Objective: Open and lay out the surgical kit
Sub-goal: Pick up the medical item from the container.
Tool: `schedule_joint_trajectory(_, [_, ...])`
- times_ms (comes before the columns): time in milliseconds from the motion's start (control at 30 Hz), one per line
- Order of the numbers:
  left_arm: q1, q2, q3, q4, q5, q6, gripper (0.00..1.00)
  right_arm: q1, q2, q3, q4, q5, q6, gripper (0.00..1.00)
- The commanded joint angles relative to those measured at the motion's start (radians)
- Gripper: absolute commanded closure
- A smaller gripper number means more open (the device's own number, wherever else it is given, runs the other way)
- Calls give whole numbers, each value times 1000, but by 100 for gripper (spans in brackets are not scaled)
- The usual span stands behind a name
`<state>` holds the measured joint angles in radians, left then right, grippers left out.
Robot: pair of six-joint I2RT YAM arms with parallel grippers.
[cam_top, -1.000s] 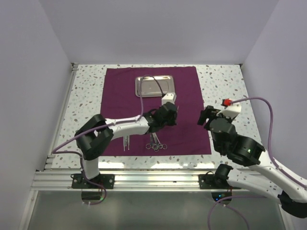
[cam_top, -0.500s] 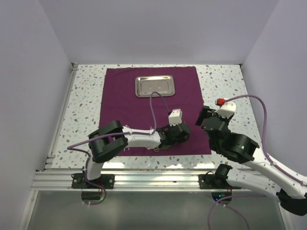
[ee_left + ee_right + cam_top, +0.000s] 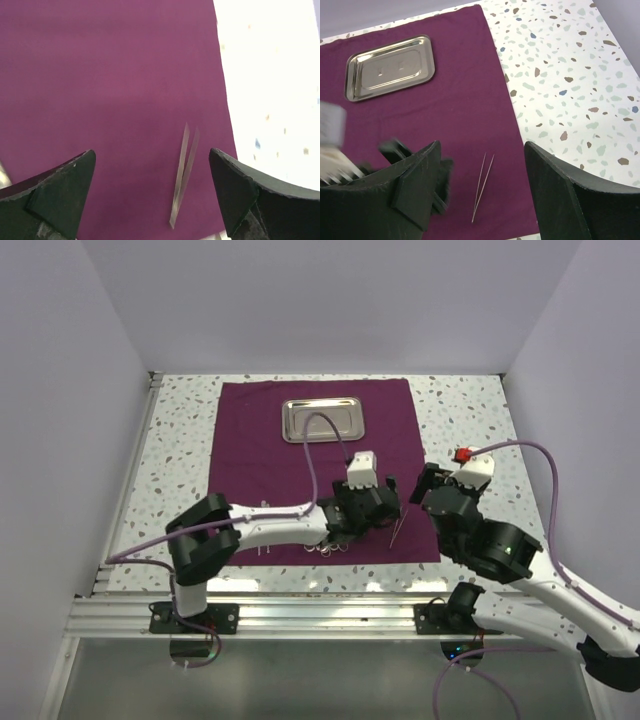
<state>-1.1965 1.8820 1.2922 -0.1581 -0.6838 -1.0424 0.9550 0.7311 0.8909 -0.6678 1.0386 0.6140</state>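
From above, the purple cloth (image 3: 260, 440) is lying flat on the speckled table (image 3: 180, 440), and the steel tray (image 3: 322, 420) is sitting on the cloth's far half. The left pincer (image 3: 388, 508) is hanging over the cloth's near right corner with its jaws apart and nothing between them. The tweezers (image 3: 398, 527) are lying on the cloth just beside it. Ring-handled scissors (image 3: 327, 544) are showing partly from under the left arm at the near edge. The right pincer (image 3: 428, 483) is hovering at the cloth's right edge.

In the left wrist view, the left pincer (image 3: 152, 151) is standing wide open above the cloth (image 3: 100, 75). The tweezers (image 3: 183, 175) are lying loose between the two fingers (image 3: 55, 195), touching neither, close to where the cloth is meeting the bright table (image 3: 270, 75).

In the right wrist view, the right pincer (image 3: 482, 145) is holding its jaws apart and gripping nothing. The tweezers (image 3: 483, 187) are lying on the cloth (image 3: 460, 90) below the gap, the tray (image 3: 390, 67) is resting farther off, and the table (image 3: 560, 60) is filling the right side
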Motion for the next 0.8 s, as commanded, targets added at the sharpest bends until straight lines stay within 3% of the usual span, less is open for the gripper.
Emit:
schedule_joint_trajectory(0, [191, -135, -14, 15, -56, 151, 1, 1, -12, -7, 16, 40, 20, 28])
schedule_joint_trajectory(100, [381, -170, -44, 143, 99, 371, 1, 1, -6, -12, 20, 28, 16, 28])
schedule_joint_trajectory(167, [494, -135, 16, 182, 154, 456, 1, 1, -1, -15, 30, 26, 12, 28])
schedule_joint_trajectory(233, [576, -46, 106, 108, 199, 524, 0, 1, 7, -18, 37, 23, 7, 28])
schedule_joint_trajectory(400, [676, 222, 453, -18, 283, 659, 4, 1, 16, -17, 36, 23, 4, 28])
schedule_joint_trajectory(467, [721, 293, 571, -75, 318, 667, 12, 1, 17, -20, 42, 28, -5, 28])
schedule_joint_trajectory(500, [732, 348, 600, -89, 335, 670, 22, 1, 21, -20, 43, 31, -7, 28])
schedule_joint_trajectory(567, [753, 382, 642, -116, 325, 664, 31, 1, 22, -20, 43, 37, -10, 28])
schedule_joint_trajectory(767, [776, 381, 546, -61, 333, 645, 32, 1, 33, -21, 51, 38, -13, 28])
